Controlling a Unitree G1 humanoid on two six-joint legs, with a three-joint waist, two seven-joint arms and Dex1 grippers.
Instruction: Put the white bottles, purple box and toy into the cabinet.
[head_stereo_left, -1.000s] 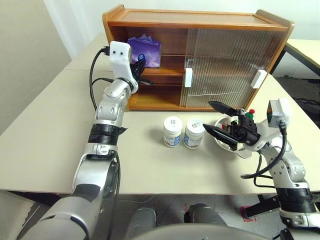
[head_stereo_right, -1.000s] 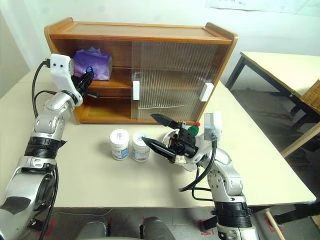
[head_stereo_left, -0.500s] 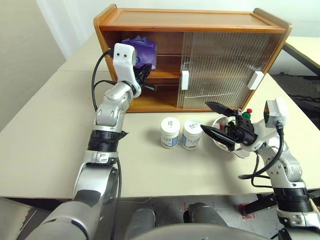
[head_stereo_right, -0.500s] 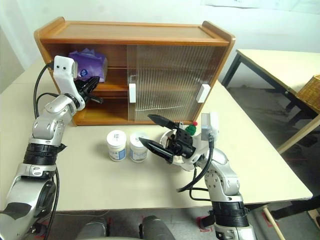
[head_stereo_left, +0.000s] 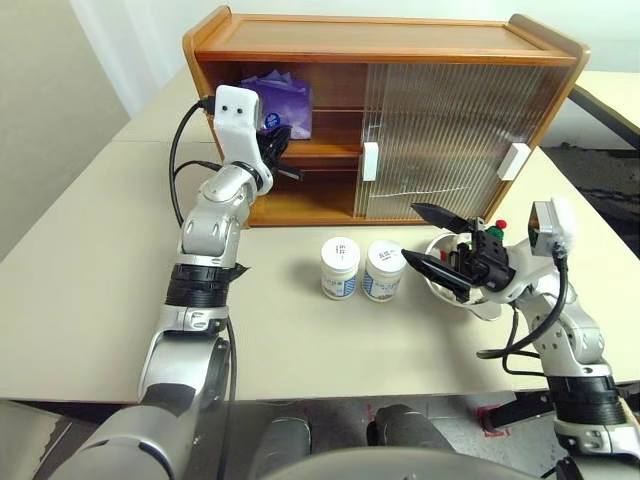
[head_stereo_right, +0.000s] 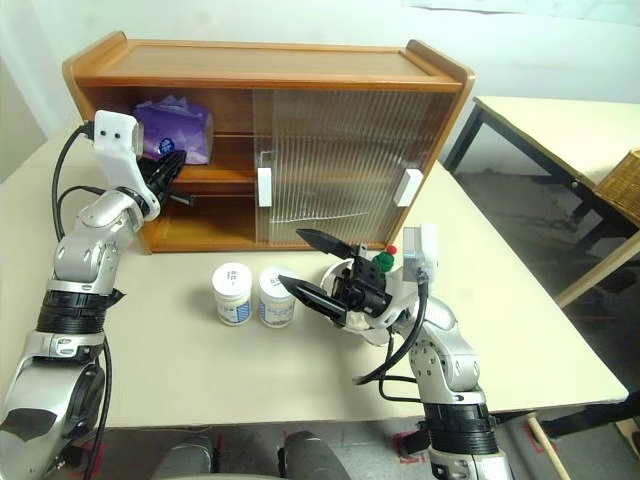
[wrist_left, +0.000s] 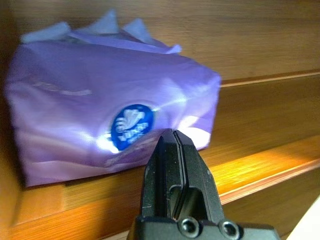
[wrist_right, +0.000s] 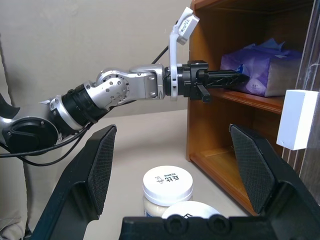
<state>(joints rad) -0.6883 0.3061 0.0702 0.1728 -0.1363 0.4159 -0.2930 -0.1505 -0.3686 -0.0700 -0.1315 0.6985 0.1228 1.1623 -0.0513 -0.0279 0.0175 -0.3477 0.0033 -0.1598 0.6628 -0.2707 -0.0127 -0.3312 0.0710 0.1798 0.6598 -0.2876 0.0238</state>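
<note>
The purple box (head_stereo_left: 287, 98) lies at the left end of the cabinet's (head_stereo_left: 400, 40) upper shelf. My left gripper (wrist_left: 171, 134) is shut and empty, level at the shelf's front edge, just in front of the box (wrist_left: 100, 115). Two white bottles (head_stereo_left: 340, 266) (head_stereo_left: 384, 269) stand side by side on the table before the cabinet. To their right my right gripper (head_stereo_left: 411, 232) is open, pointing left toward them and holding nothing. Behind it the toy's green hat and red pompom (head_stereo_left: 497, 226) stick up; the rest of the toy is hidden.
Both ribbed sliding doors (head_stereo_left: 450, 130) cover the cabinet's right part, so its left part is open. A white bowl (head_stereo_left: 452, 290) sits under my right gripper. The table's front edge runs well in front of the bottles. A second table (head_stereo_right: 560, 120) stands off to the right.
The whole picture has shifted a little as the camera moved. Both grippers stand much as before, and the purple box and bottles have not moved.
</note>
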